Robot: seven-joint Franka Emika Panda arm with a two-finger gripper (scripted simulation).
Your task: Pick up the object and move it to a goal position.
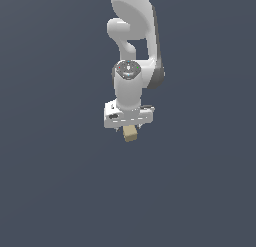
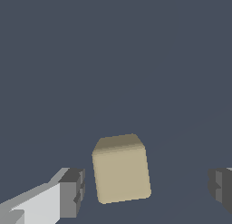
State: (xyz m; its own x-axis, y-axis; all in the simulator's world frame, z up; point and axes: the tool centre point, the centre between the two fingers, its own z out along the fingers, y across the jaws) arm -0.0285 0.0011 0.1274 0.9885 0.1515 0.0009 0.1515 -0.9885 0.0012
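Setting: simulator render, no real room. You see a flat, uniform slate-grey ground point(image 1: 55, 191) filling both views, without walls, furniture, texture or horizon. Contents you can list: one smooth white arm point(image 1: 132, 46) with untextured shading, and one plain tan block point(image 2: 121, 168) with clean, matte faces. Lighting even; shadows faint.

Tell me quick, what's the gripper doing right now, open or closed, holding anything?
Gripper: open, holding nothing; the tan block sits between its fingers, with a gap on each side.
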